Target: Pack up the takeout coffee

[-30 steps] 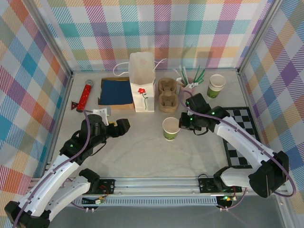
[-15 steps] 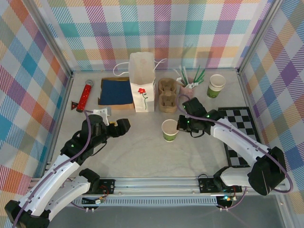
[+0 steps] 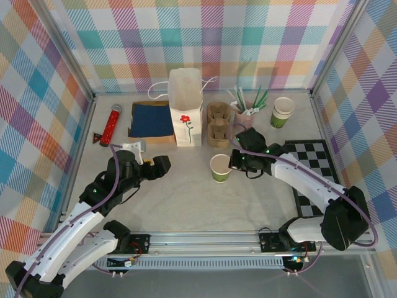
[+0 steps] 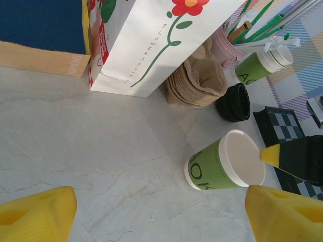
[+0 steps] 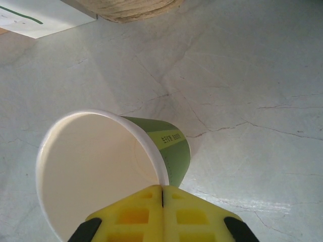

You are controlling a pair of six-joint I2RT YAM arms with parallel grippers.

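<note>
Cup (image 3: 220, 168) empty; straws (image 4: 256, 18) in pink pot (image 4: 226, 48)

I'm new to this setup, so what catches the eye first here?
An open green cup sits mid-table, its rim pinched by the right fingers. At the back stands a white bag with a red flower, a brown carrier beside it.
</note>
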